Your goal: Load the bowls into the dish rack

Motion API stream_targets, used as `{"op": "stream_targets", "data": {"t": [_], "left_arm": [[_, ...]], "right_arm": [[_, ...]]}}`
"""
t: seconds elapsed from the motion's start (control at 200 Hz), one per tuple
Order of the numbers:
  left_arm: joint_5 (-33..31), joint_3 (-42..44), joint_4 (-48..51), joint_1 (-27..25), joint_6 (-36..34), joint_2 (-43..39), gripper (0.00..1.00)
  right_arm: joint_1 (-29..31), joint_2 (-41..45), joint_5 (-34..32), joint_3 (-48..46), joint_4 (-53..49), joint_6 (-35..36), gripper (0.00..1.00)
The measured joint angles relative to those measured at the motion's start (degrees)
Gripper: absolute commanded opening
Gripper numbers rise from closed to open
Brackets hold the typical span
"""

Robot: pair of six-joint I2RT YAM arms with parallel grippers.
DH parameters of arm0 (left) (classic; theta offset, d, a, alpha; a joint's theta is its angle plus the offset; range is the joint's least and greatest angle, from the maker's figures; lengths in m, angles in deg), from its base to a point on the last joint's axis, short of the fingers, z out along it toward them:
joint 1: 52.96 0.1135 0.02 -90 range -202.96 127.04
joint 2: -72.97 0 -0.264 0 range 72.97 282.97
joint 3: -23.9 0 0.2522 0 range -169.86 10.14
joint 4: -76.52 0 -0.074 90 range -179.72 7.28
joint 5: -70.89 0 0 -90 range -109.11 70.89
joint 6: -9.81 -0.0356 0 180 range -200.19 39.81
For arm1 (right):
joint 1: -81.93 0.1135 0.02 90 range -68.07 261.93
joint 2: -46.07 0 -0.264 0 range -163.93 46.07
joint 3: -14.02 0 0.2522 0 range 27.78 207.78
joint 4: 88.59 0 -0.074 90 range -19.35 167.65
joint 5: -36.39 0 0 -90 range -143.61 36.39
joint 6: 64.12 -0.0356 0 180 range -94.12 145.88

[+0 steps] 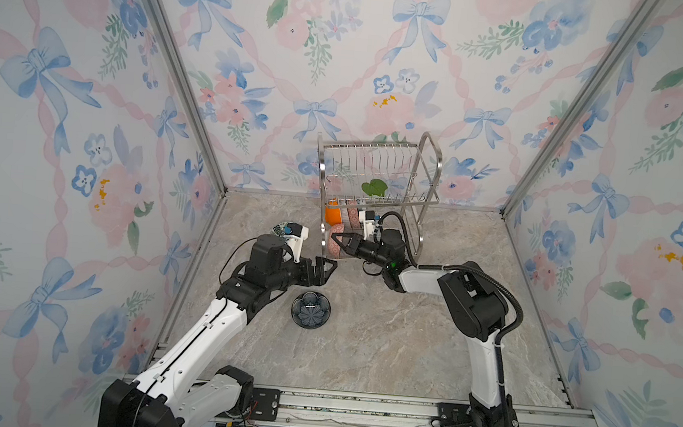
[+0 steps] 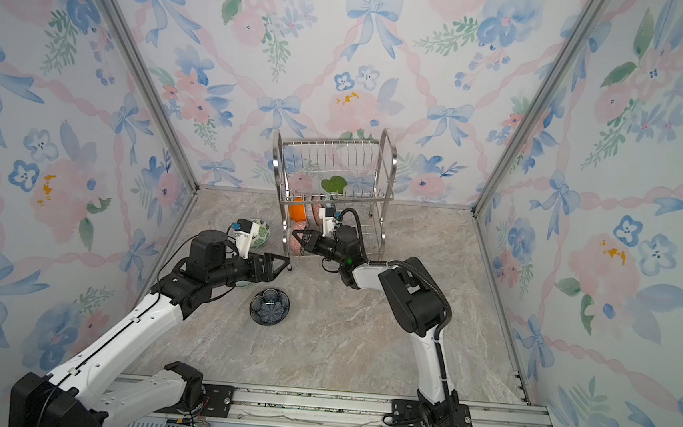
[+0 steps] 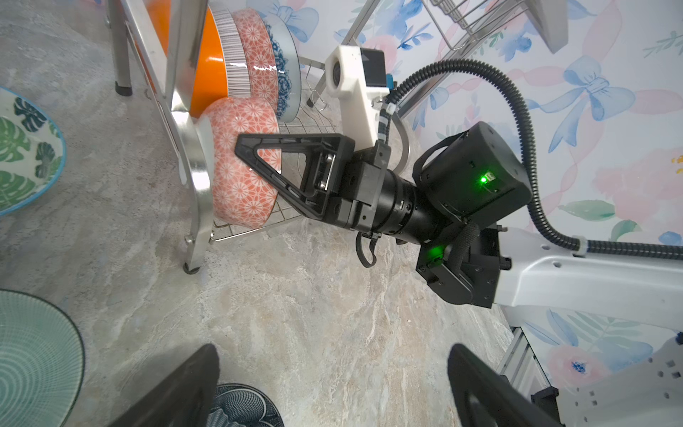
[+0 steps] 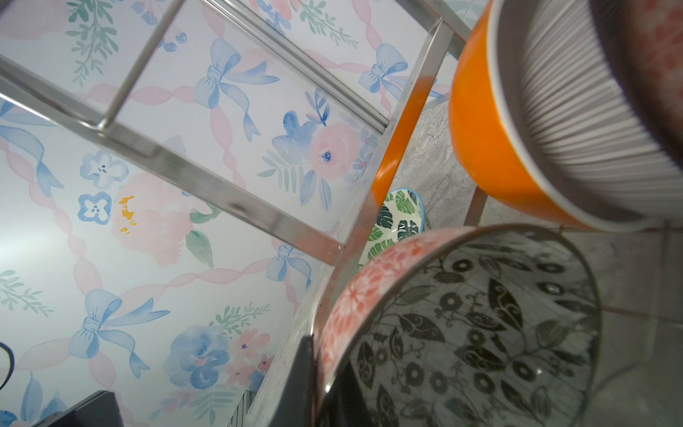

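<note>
Above the marbled tabletop [image 1: 363, 341], the right gripper [image 3: 240, 146] is pinching a coral-patterned ceramic bowl [image 3: 236, 192], on edge in the steel wire dish rack [image 3: 199, 185]; the open left gripper [image 1: 327, 269] is hovering, dark-blue flower bowl [image 1: 310, 309] at its six o'clock.

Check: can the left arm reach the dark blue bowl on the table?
Likely yes: the left gripper is open and empty, and the dark blue bowl lies uncovered close beside it.
</note>
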Motion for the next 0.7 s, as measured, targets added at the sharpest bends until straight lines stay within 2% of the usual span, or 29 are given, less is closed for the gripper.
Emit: {"op": "stream_targets", "data": {"t": [0.7], "left_arm": [[0.0, 0.0, 0.0, 0.0, 0.0, 0.0, 0.98]], "right_arm": [[-3.3, 0.3, 0.7, -2.0, 1.1, -3.7, 0.0]]}}
